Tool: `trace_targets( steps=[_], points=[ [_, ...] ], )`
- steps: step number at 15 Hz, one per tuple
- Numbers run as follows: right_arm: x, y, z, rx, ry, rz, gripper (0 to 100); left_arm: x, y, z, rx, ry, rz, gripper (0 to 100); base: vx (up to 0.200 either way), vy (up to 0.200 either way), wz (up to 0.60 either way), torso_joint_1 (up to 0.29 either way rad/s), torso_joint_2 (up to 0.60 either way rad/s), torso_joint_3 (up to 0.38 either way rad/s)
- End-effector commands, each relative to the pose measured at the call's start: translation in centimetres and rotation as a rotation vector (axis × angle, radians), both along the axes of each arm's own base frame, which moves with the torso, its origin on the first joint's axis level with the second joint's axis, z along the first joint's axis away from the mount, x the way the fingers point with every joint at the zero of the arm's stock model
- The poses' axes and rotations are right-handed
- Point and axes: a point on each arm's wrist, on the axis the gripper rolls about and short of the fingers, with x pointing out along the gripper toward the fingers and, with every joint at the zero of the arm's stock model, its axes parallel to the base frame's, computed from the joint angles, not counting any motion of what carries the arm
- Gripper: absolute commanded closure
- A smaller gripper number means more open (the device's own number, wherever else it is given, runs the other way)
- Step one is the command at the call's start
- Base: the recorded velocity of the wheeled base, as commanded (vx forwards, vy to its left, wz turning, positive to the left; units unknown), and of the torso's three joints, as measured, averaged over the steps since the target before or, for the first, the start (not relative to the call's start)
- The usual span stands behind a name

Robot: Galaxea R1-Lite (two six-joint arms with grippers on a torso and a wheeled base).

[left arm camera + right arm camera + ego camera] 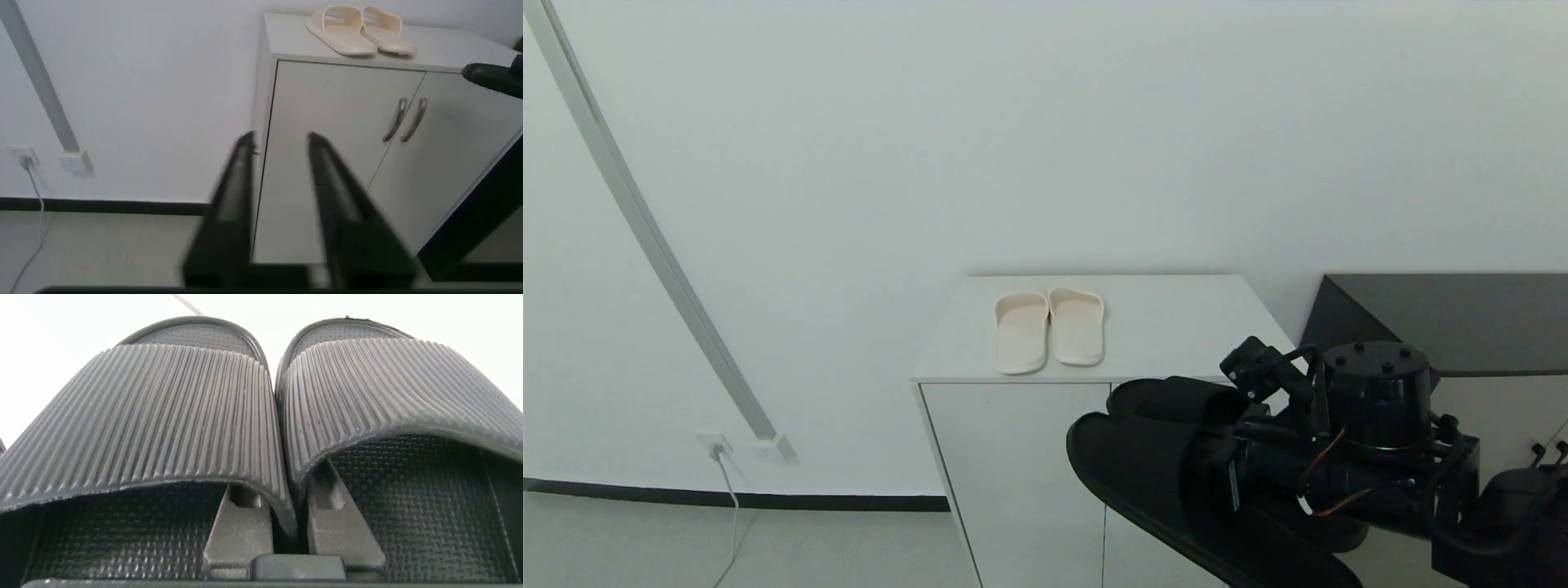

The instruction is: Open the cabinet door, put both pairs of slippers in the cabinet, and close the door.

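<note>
A pair of cream slippers [1049, 328] lies side by side on top of the white cabinet [1013, 457], also seen as cream slippers [359, 28] on the cabinet [327, 163] in the left wrist view. Both cabinet doors are closed, with two metal handles [404, 120] at the middle seam. My right gripper [1217, 469] holds a pair of black slippers [1143, 465] in the air in front of the right door. Its fingers [239, 531] pinch the inner strap edges of the black slippers [180, 408] together. My left gripper [279, 143] is nearly closed and empty, low and left of the cabinet.
A dark counter [1445, 318] adjoins the cabinet on the right. On the white wall, a grey cable duct [645, 220] runs diagonally down to a socket with a plugged cable [715, 447]. Bare grey floor lies left of the cabinet.
</note>
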Motion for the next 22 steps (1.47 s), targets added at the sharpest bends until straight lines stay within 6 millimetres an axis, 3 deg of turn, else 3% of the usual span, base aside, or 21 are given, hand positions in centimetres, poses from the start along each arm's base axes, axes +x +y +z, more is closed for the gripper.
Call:
trace_targets(
  steps=[1, 2, 22],
  points=[
    [0.0, 0.1, -0.3, -0.008, 0.004, 0.002, 100, 0.0, 0.0, 0.0, -0.001, 0.001, -0.001, 100, 0.000, 0.000, 0.00, -0.168, 0.37, 0.203],
    [0.0, 0.1, -0.3, -0.013, -0.003, 0.005, 100, 0.0, 0.0, 0.0, -0.001, 0.001, -0.001, 0, 0.000, 0.000, 0.00, -0.173, 0.38, 0.207],
    [-0.6, -0.1, -1.6, -0.029, -0.016, 0.018, 100, 0.0, 0.0, 0.0, -0.001, 0.001, 0.000, 0, 0.000, 0.000, 0.00, -0.200, 0.50, 0.300]
  ],
)
